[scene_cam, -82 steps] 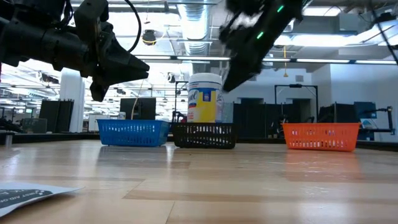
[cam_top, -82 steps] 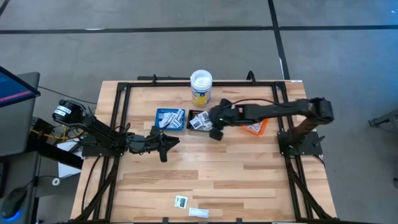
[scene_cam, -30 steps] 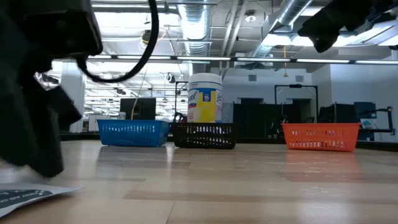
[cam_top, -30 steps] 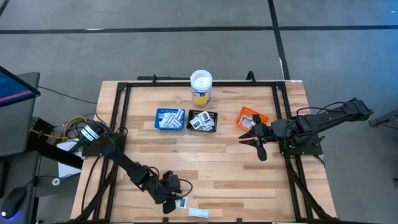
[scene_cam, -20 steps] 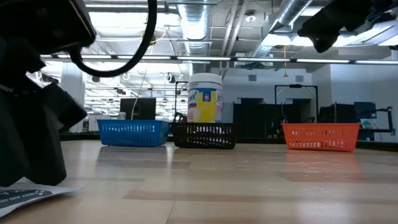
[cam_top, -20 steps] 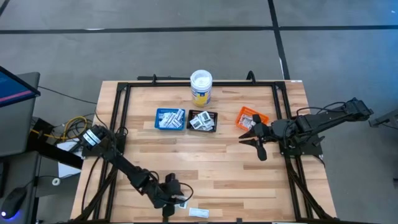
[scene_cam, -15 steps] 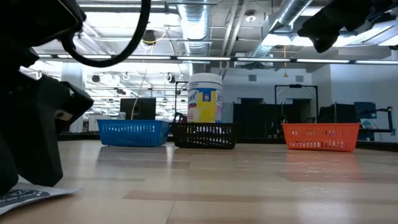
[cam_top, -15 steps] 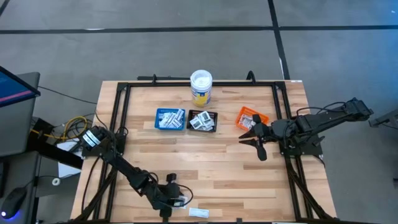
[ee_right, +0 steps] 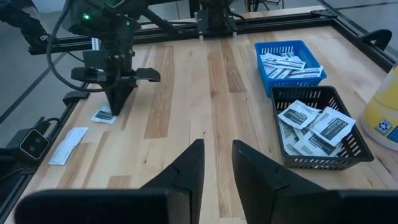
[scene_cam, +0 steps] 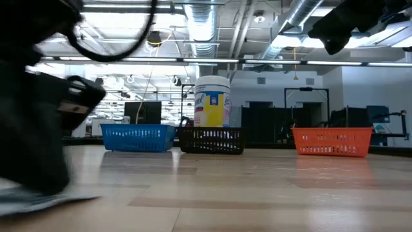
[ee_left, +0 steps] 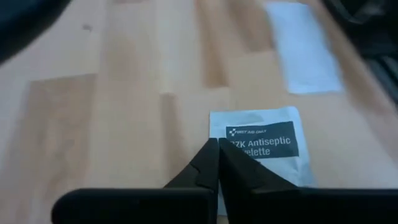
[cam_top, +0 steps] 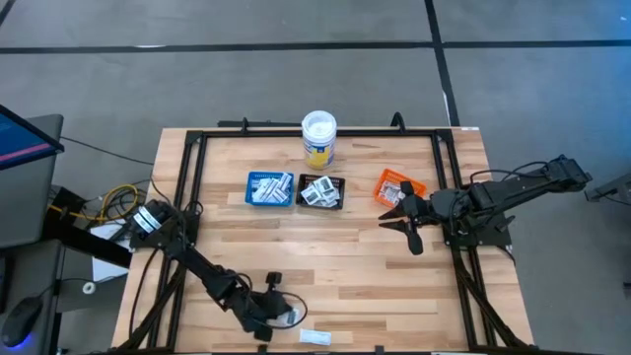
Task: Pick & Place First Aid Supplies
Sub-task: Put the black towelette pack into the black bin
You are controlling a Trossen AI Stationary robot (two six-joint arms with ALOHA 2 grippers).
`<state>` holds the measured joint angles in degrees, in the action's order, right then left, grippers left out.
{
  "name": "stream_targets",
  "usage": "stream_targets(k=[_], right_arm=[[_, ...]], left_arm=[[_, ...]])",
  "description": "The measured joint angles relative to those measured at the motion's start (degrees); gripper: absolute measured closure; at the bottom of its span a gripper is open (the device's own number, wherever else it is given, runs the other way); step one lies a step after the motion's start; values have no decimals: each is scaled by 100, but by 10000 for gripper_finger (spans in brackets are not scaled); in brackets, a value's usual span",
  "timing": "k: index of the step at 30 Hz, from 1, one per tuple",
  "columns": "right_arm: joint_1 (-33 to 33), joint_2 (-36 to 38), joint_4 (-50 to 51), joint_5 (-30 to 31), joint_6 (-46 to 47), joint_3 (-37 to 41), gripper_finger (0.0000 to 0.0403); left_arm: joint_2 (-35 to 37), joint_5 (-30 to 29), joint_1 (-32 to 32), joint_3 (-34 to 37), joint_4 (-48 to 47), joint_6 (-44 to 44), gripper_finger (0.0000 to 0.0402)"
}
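The left pincer (ee_left: pixel 217 163), spread a moment earlier, is now pressed together on the antiseptic packet (ee_left: pixel 264 149) at the surface's (cam_top: pixel 345 266) near edge, so lifting appears next. Strip packets are held in the blue tray (cam_top: pixel 269 188), square packets in the black tray (cam_top: pixel 321 192). The right pincer (cam_top: pixel 404 225), slightly parted and empty, is parked beside the orange tray (cam_top: pixel 397 187).

Table (cam_top: pixel 375 266): pale wood planks, smooth, slightly glossy finish. Packet (ee_left: pixel 264 149) at left gripper (ee_left: pixel 217 155) tips: matt white paper. Trays (ee_right: pixel 323 134) beyond: plastic mesh. Frame (cam_top: pixel 192 177): black metal.
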<state>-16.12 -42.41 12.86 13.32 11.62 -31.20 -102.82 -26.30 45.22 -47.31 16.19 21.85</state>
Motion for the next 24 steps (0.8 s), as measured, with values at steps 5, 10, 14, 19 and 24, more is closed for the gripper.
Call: stream_targets(k=[5,10,14,19,24], right_arm=[[0,0,0,0,0,0,326],[6,0,0,4,0,0,326],[9,0,-3,18,13,-1,326],[11,-80,-9,85,430,-4,326],[11,-365,-4,87,456,-4,326]], left_arm=[[-15,-525,-280,12,159,-52,396],[-40,-1179,-616,42,369,-639,396],[-38,-1249,-1032,35,447,-839,396],[-25,-1279,-1635,30,491,-835,396],[134,-1062,-2031,28,566,-763,395]])
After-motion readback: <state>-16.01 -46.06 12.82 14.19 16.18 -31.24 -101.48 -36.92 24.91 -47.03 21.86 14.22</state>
